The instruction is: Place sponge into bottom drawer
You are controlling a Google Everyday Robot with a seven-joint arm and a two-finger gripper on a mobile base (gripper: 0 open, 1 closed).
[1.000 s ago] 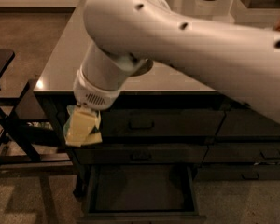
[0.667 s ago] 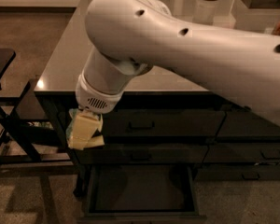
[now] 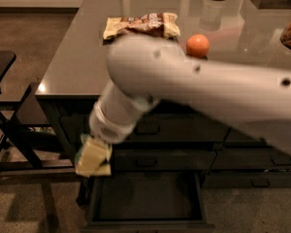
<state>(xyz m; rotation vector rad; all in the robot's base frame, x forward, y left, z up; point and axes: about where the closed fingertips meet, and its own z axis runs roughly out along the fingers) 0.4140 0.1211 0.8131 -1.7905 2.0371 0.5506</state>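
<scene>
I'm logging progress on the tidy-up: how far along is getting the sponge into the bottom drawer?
Done: the bottom drawer stands open and the sponge is off any surface. In hand: the pincer, at the arm's low end, holds the sponge in the air near the drawer's left edge as pictured, not yet inside. Left: carry it over the tray, lower it and release.

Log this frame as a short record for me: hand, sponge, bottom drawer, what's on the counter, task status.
hand: low, below the counter's front edge, holding the sponge
sponge: in the air, by the bottom drawer's left edge, not inside
bottom drawer: pulled open, dark interior
counter: snack bag and orange on top
task status: sponge not yet placed
</scene>
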